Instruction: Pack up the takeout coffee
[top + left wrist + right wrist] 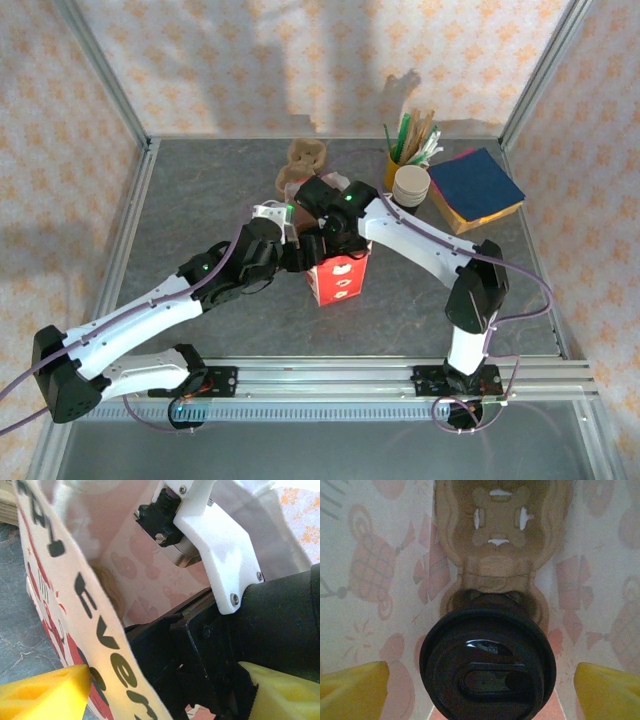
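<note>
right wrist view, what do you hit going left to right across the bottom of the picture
left-edge yellow pad → takeout coffee, its black lid toward the camera → right-edge yellow pad; a gap shows between the cup and each pad

Arms: you have two, the left arm [140, 310] and the right arm [420, 245].
Red bag [338, 275]: one.
Takeout coffee [487, 670]: one.
Brown pulp carriers [305, 160]: more than one.
Stack of white-rimmed cups [411, 185]: one; you cannot count its cups.
Yellow holder [393, 172] of sticks: one.
Pile of coloured squares [475, 185]: one.
</note>
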You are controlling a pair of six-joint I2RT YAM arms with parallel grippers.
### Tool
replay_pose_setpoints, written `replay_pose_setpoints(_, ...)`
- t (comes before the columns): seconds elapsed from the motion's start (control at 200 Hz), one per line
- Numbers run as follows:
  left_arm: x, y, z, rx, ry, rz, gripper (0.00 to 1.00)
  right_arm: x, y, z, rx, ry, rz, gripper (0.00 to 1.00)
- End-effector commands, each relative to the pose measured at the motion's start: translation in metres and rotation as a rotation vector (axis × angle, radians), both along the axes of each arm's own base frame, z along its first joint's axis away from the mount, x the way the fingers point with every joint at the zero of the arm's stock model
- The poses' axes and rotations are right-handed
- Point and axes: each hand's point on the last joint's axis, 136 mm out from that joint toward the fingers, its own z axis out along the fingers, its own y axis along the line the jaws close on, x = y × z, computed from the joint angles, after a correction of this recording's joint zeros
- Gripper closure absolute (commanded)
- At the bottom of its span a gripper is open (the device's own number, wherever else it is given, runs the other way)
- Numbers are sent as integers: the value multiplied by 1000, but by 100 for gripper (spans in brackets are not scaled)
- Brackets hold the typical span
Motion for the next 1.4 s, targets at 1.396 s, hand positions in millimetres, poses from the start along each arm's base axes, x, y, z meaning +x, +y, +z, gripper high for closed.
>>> replay_pose_setpoints(1.396, 2, 22, -20, 32, 38, 72, 40, 21, -1, 80, 228, -198, -77, 8)
